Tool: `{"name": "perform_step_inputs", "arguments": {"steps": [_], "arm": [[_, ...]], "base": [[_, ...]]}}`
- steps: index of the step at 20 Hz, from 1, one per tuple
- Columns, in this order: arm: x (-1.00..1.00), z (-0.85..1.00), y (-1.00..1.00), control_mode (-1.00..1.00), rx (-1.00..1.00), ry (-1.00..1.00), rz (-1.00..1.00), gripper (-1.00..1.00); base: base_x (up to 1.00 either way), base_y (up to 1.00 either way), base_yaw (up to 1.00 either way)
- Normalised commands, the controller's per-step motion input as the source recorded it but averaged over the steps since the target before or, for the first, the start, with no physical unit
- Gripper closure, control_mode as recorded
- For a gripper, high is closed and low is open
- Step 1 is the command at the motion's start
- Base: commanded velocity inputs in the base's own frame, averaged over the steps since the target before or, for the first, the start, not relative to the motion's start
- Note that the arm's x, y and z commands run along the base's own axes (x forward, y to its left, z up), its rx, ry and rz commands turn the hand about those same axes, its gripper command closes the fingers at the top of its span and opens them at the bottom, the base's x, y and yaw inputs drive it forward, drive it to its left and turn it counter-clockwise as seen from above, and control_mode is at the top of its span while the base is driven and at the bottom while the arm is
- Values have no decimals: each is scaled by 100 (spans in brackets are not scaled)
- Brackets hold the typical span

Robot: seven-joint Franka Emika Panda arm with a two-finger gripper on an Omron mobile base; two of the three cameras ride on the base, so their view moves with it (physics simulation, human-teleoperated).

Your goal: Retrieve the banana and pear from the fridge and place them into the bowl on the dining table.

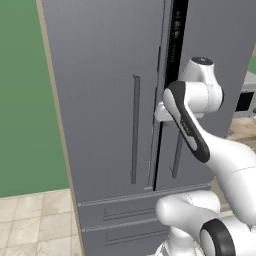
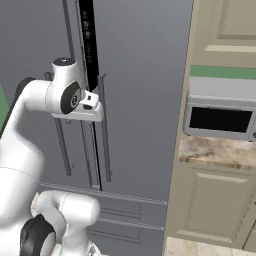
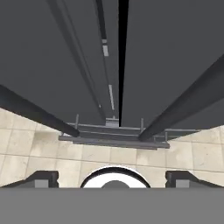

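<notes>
No legible text, brand, number or sign anywhere. Only a column of small pale marks running down the black strip (image 1: 176, 30) at the inner edge of the fridge (image 1: 105, 100) right door, too blurred to read. Nothing printed on the microwave (image 2: 220, 112) beside the fridge.

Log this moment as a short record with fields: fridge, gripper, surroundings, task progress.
fridge: dark grey fridge, French doors parted by a narrow dark gap, two bottom drawers shut
gripper: gripper open, holding nothing, close in front of the door handles near the gap
surroundings: microwave on a stone counter to the right, beige cabinets, tiled floor
task progress: neither fruit in hand yet
</notes>
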Motion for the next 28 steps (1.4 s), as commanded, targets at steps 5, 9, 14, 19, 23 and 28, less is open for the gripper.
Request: {"name": "perform_step_inputs", "arguments": {"steps": [5,9,14,19,23,28], "arm": [[-50,-5,0,-100,0,-17,0,-100],[-44,-10,0,-100,0,-19,0,-100],[-40,-8,0,-100,0,-28,0,-100],[-40,-2,-5,-100,0,-33,0,-100],[-18,0,-5,-100,0,-20,-3,-100],[0,0,0,-100,0,0,-1,-100]], "base": [[0,0,0],[0,0,0],[0,0,0],[0,0,0],[0,0,0],[0,0,0]]}}
